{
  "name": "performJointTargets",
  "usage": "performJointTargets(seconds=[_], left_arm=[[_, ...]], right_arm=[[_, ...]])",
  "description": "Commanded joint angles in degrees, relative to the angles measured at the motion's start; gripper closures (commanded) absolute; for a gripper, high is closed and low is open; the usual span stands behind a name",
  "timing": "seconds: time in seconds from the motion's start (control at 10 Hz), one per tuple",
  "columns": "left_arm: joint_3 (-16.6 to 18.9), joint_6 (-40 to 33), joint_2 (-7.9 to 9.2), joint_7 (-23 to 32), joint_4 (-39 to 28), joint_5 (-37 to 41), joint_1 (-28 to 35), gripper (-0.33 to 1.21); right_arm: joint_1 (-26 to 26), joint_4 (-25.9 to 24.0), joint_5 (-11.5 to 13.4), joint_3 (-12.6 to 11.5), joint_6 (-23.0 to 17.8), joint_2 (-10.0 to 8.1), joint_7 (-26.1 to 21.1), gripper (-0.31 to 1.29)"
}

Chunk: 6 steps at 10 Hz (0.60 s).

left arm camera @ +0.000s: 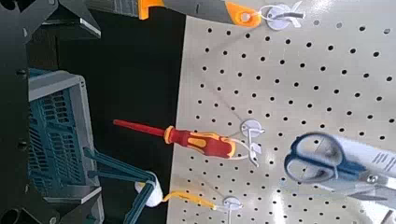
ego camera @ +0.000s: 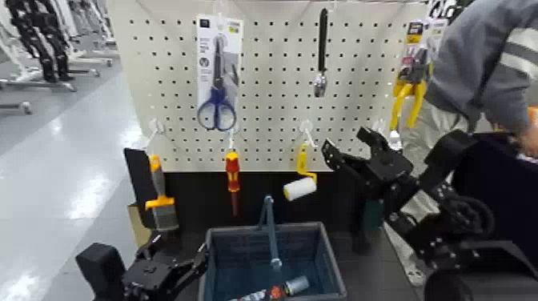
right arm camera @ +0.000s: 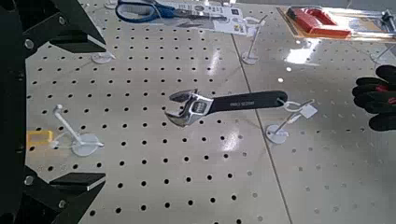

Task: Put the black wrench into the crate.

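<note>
Left hand (ego camera: 188, 264) sits low, just beside the near-left corner of the crate (ego camera: 218, 254); its fingers are apart. Crate stands on a dark table below the pegboard (ego camera: 264, 136), blue hoop handle upright, a few small items already in it. Ahead of the left hand hang a red-and-yellow screwdriver (left arm camera: 187, 139) and carded blue-handled scissors (left arm camera: 329, 159). Right hand (ego camera: 346, 157) is raised at the board, fingers spread apart, nothing held. Black wrench (right arm camera: 224, 103) hangs from a hook well above that hand, handle uppermost, silver jaw head lowest (adjustable type, by the look of the head). Judgement: rigid, metal, fairly dense for its size; the black handle coating should give grip, whereas the bare head looks smooth and could slip. Best hold is mid-handle, then lift clear of the hook before pulling away. No legible writing on wrench or cards. A person's sleeve (ego camera: 488, 56) and bare fingers (right arm camera: 377, 96) are beyond the right hand.
</note>
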Motion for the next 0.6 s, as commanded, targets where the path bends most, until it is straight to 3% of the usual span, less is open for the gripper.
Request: performJointTargets(seconds=[0.1,0.6], left_arm=[[-0.44,0.00,0.40,0.00,0.10,0.07,-0.41,0.13],[-0.70,0.00,0.58,0.00,0.27,0.42,-1.02,0.13]], right_arm=[[-4.58,2.58,0.08,0.61,-0.92,0.50,1.36,0.26],[-12.58,8.29,-0.18,3.08,-5.49,0.32,2.24,0.23]])
